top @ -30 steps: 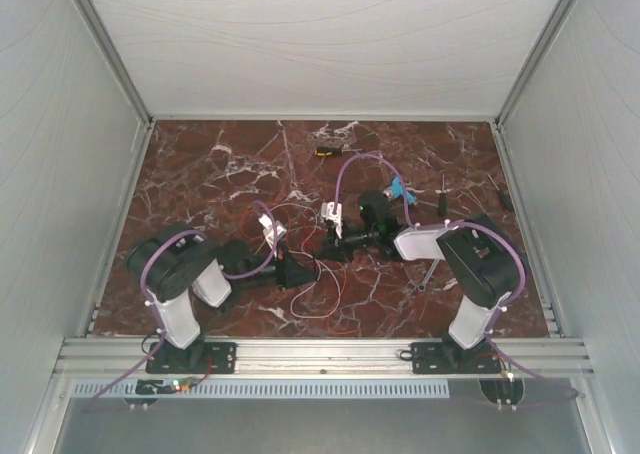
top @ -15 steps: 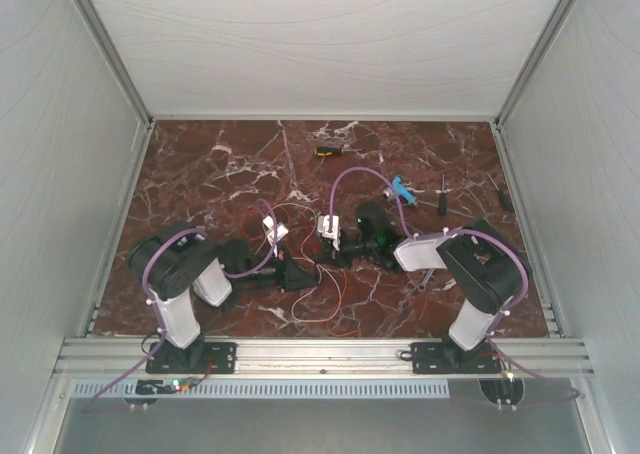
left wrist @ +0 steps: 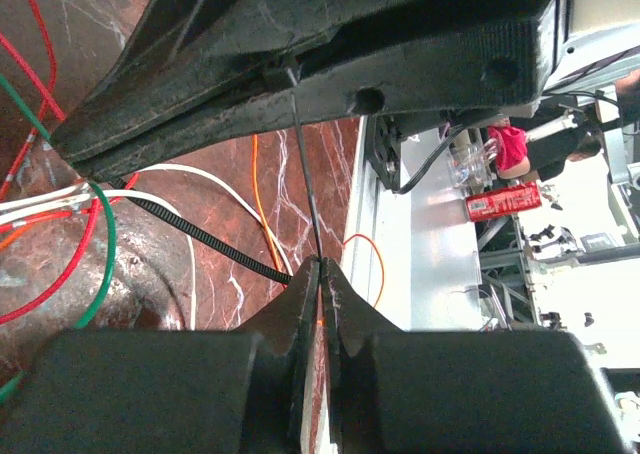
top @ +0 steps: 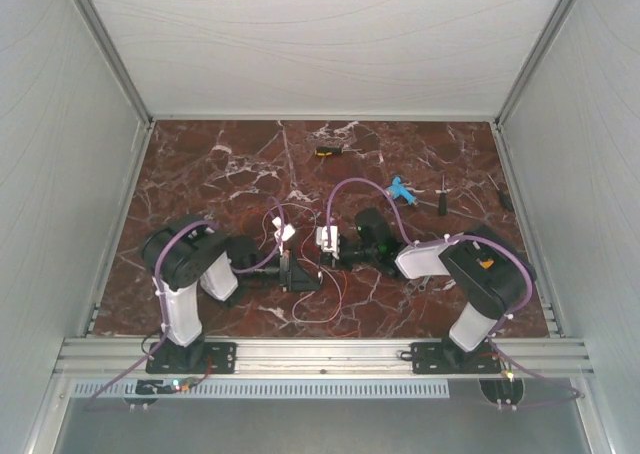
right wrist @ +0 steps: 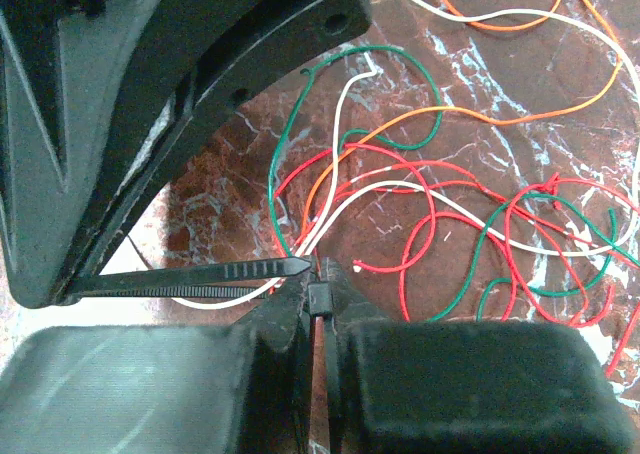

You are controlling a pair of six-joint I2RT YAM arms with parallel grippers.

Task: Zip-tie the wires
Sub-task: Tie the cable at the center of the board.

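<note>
**Clerk:** Largest entry first?

**Keeper:** Table [top: 200,174], dark red marble veined white, polished. The wires [top: 322,309] lie at its middle. All places below are reckoned from them.

**Clerk:** Arms?

**Keeper:** Left arm [top: 185,269], black and white, looped with purple cable. It stands left of the wires, elbow raised, forearm laid low and reaching in. Right arm [top: 475,274], same make, stands right of the wires, folded, wrist low.

**Clerk:** Claws?

**Keeper:** Left gripper [left wrist: 320,264], matte black, tips pressed together on a thin black strip, over the wires' middle. Right gripper [right wrist: 318,274], tips pinched on the strip's small square head, also over their middle. The two nearly meet.

**Clerk:** Task goods?

**Keeper:** The wires: thin, glossy strands in red, white, orange and green, curled in loose loops. Zip tie [right wrist: 200,277]: flat black ribbed plastic with a pointed tail. The tail tip lies just beside the head, and part of the strip curves against the strands gathered beside the grippers.

**Clerk:** Smalls?

**Keeper:** Blue tool [top: 402,188], beyond the wires to the right. Black-and-yellow tool [top: 327,151], well beyond them.

**Clerk:** Changes since a second ago?

**Keeper:** The left arm sits more upright. The right wrist has turned a little.
</note>
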